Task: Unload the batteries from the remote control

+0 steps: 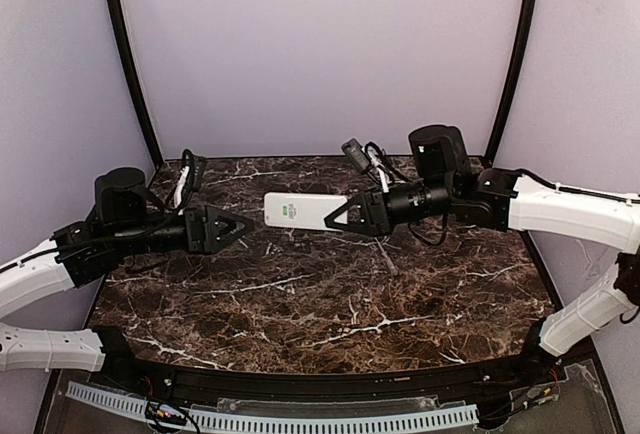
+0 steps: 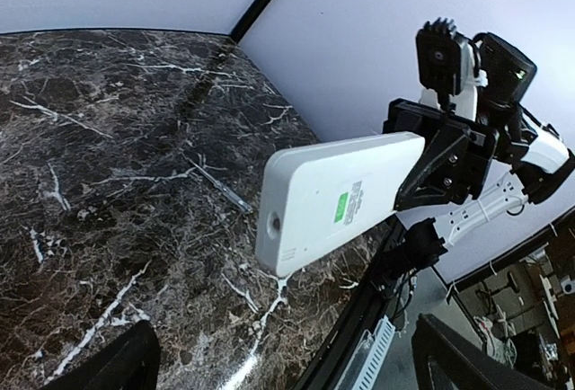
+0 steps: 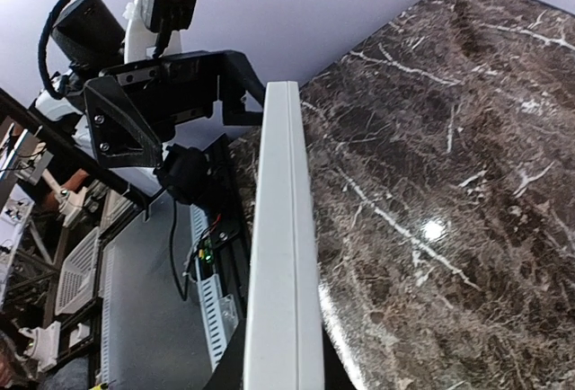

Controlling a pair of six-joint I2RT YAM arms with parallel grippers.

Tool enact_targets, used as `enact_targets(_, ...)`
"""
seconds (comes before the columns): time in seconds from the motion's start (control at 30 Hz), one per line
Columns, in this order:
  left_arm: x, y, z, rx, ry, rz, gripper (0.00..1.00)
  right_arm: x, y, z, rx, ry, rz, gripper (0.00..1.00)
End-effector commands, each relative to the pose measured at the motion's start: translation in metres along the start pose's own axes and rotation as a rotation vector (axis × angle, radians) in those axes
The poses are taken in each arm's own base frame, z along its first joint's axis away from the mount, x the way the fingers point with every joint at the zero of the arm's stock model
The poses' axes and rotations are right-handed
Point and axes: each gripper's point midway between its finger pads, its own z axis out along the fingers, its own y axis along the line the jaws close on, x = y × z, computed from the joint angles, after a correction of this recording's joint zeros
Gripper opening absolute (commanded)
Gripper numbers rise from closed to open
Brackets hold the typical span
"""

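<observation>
The remote control [image 1: 300, 210] is a slim white bar held level in the air above the dark marble table [image 1: 330, 304]. Its back, with a green sticker, faces up. My right gripper [image 1: 345, 216] is shut on its right end. In the right wrist view the remote [image 3: 283, 255] is edge-on between the fingers. My left gripper [image 1: 235, 229] is open and empty, a short gap from the remote's free left end. In the left wrist view that end [image 2: 337, 197] is straight ahead, with the right gripper [image 2: 440, 161] behind it. No batteries show.
Purple walls and two black frame posts [image 1: 125, 54] close in the back and sides. A white slotted cable duct [image 1: 300, 419] runs along the near table edge. A small black camera and cables [image 1: 360, 157] sit on the right wrist.
</observation>
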Motion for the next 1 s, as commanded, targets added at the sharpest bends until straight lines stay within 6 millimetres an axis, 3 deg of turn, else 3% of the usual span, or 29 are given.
enact_targets(0.0,0.016,-0.033,0.002,0.206,0.095,0.093,0.98,0.003,0.040,-0.007,-0.228,0.083,0.060,0.00)
enact_targets(0.13,0.012,-0.053,0.005,0.305,0.124,0.083,0.98,0.002,0.052,-0.013,-0.283,0.094,0.058,0.00)
enact_targets(0.37,0.008,-0.067,0.010,0.400,0.126,0.058,0.94,0.000,0.074,-0.018,-0.441,0.084,0.047,0.00)
enact_targets(0.57,0.000,-0.081,0.014,0.492,0.122,0.017,0.87,-0.003,0.071,-0.014,-0.441,0.062,0.057,0.00)
enact_targets(0.97,-0.010,-0.086,0.029,0.551,0.122,-0.073,0.70,-0.002,0.056,-0.003,-0.383,0.054,0.089,0.00)
